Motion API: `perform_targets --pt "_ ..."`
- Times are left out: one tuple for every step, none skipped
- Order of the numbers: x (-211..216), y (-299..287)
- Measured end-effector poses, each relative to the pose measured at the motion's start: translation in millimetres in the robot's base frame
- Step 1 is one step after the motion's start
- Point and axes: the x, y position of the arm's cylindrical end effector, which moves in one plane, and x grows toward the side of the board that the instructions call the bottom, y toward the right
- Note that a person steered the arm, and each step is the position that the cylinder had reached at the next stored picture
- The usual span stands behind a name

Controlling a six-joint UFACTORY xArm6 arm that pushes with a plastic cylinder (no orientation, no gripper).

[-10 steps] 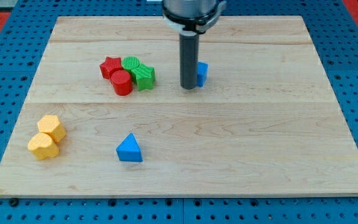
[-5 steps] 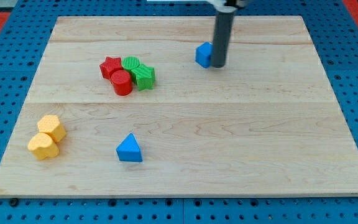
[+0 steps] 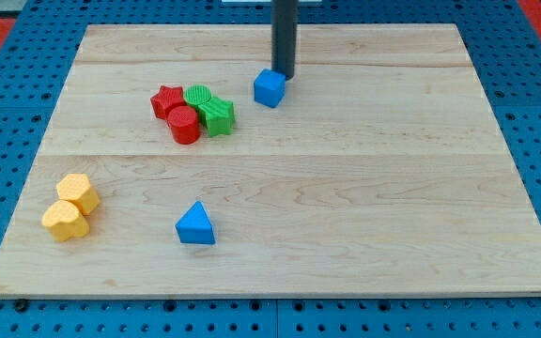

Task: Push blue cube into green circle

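Right now my tip (image 3: pixel 284 76) sits just above and to the right of the blue cube (image 3: pixel 269 88), and it seems to touch the cube's top right corner. The tool is only a straight dark rod. It has no parts that open or close, and it grips nothing.

One blue cube is near the view's top, a bit right of a small bunch of blocks. The green circle (image 3: pixel 196 96) is in that bunch. The cube and the green circle are apart, with bare wood between them.

Four blocks make up the bunch, and they press close together. One is a red star (image 3: pixel 166 100). One is a red round block (image 3: pixel 183 123). One is the green circle, and one is a green star (image 3: pixel 219 115). So that makes two red ones and two green ones.

Two yellow blocks (image 3: pixel 71 207) sit side by side, touching, near the view's left edge and low down. Their shape is hard to tell.

One blue triangle (image 3: pixel 195 225) sits alone near the view's bottom, well apart from the rest.

That makes nine blocks in all on the wooden surface (image 3: pixel 393 216): two blue, two red, two green and two yellow, plus... no, eight blocks in all.
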Motion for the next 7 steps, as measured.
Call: perform_targets --pt "2 23" --pt "16 40" --pt "32 7" --pt "33 -41" --pt "14 -48" --pt "-17 -40" --pt "-7 -65"
